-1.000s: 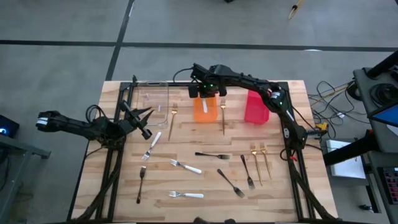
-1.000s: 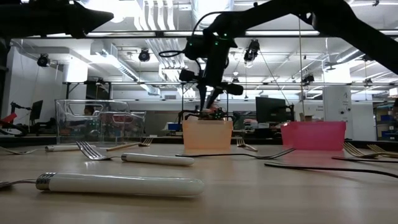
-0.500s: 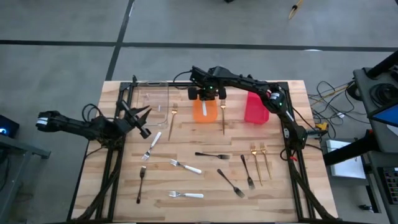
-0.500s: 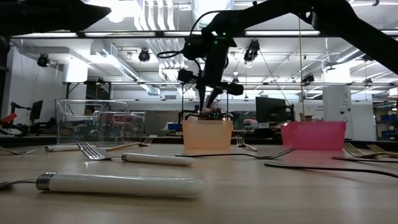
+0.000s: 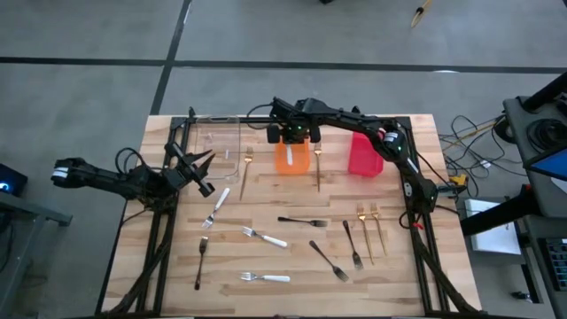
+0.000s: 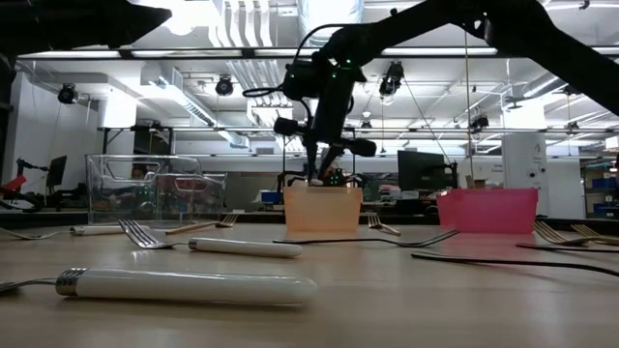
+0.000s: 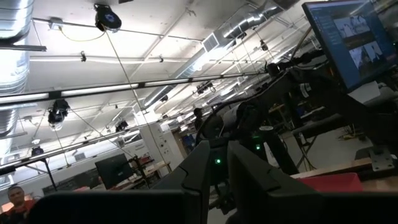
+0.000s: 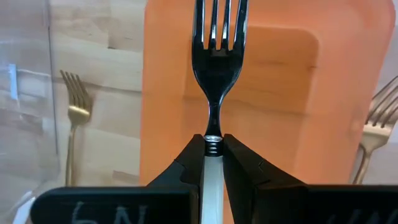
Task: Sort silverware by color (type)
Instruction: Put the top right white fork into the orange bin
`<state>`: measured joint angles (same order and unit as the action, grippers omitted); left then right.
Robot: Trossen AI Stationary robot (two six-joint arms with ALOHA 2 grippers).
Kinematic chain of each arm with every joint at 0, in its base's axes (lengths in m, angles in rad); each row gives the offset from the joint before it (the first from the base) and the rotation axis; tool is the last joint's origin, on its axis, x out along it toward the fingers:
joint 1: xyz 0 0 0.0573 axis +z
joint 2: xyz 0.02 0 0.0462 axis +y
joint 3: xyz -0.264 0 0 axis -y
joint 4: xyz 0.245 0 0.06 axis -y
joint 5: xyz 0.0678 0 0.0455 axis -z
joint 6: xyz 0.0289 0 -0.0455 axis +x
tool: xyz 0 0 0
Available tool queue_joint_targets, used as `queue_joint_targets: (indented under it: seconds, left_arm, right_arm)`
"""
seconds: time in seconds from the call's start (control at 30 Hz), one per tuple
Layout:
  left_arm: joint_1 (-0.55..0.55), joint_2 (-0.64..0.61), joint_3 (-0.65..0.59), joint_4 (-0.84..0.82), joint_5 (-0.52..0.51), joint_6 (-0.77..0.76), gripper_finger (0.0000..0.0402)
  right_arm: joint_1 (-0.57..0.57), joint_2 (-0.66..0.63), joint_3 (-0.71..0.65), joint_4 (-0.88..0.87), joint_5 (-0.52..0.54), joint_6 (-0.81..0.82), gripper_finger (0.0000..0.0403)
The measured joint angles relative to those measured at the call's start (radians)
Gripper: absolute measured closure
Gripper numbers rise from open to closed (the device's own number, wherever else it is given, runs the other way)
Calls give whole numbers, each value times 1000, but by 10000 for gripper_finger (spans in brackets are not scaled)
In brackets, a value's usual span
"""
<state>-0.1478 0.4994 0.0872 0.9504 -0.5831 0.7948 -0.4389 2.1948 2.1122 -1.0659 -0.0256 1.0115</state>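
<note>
My right gripper [image 5: 291, 138] hangs over the orange bin [image 5: 293, 163] at the table's far side, shut on a silver fork with a white handle [image 8: 216, 56]. The fork's tines point toward the table's far side. My left gripper [image 5: 205, 171] waits raised at the table's left, tipped upward, its fingers [image 7: 198, 167] together on nothing. The other silverware lies flat on the wood: white-handled forks [image 5: 264, 237], dark forks [image 5: 329, 260] and gold forks [image 5: 369, 232]. My right gripper pinches the fork's white handle [image 8: 212, 165] between its two fingers, just behind the metal collar at the neck. The fingers slant steeply down from above and stand across the fork. The fork sticks out past the fingertips, about level, clear of the table, above the orange bin.
A clear bin [image 5: 221, 142] stands left of the orange one and a red bin [image 5: 364, 152] right of it. One gold fork [image 5: 246, 173] lies between the clear and orange bins, another [image 5: 317, 165] between the orange and red. Bare wood shows at the near left.
My right gripper has sunk a little toward the orange bin, with the white-handled fork still pinched and about level. My left gripper has stayed where it was.
</note>
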Motion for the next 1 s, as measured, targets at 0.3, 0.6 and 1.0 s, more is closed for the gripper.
queue_joint_targets:
  seconds: [0.3, 0.6, 1.0]
  left_arm:
    - [0, 0, 0, 0, 0, 0, 363]
    - [0, 0, 0, 0, 0, 0, 363]
    - [0, 0, 0, 0, 0, 0, 363]
  right_arm:
    - [-8, 0, -38, -4, 32, -1, 374]
    - [-7, 0, -66, -3, 29, -1, 374]
    - [-7, 0, -91, 2, 53, -6, 374]
